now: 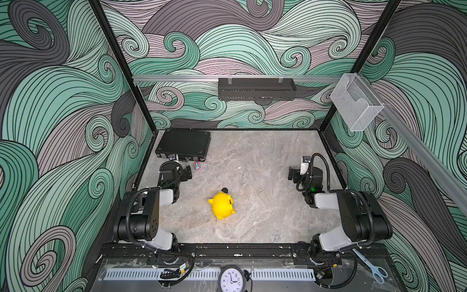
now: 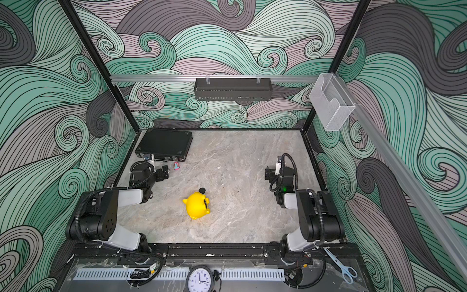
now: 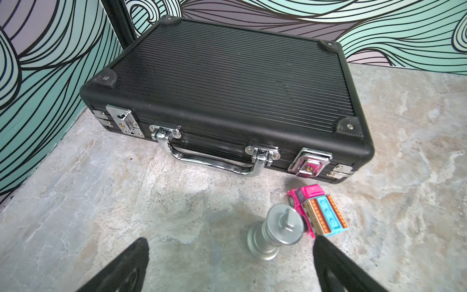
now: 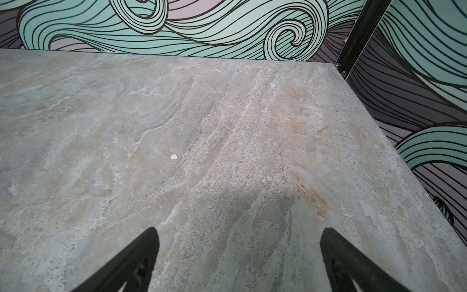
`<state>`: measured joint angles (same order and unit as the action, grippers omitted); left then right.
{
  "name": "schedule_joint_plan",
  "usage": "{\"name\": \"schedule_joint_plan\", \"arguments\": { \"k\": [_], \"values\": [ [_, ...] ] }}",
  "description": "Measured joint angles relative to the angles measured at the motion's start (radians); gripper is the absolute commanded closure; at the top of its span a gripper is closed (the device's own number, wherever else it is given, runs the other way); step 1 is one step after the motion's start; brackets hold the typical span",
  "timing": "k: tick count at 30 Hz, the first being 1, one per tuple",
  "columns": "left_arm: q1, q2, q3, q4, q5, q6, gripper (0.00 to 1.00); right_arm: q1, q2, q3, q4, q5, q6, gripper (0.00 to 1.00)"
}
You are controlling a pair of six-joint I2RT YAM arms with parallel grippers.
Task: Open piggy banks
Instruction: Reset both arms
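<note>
Centrally: yellow pig [image 1: 222, 205] on side (untouched).

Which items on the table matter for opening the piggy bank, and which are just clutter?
For the job:
- yellow piggy bank, lying mid-table
- small black round piece beside it, possibly its plug

Lying about:
- black case
- pink toy truck
- silver chess piece
</note>
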<state>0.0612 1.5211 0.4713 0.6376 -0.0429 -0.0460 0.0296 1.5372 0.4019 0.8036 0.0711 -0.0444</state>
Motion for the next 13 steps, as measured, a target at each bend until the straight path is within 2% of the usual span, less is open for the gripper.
{"name": "schedule_joint_plan", "arguments": {
  "k": [13],
  "values": [
    [0.0,0.0,0.0,0.0,0.002,0.0,0.01,0.0,0.0,0.01,-0.011,-0.001,0.0,0.0]
  ]
}}
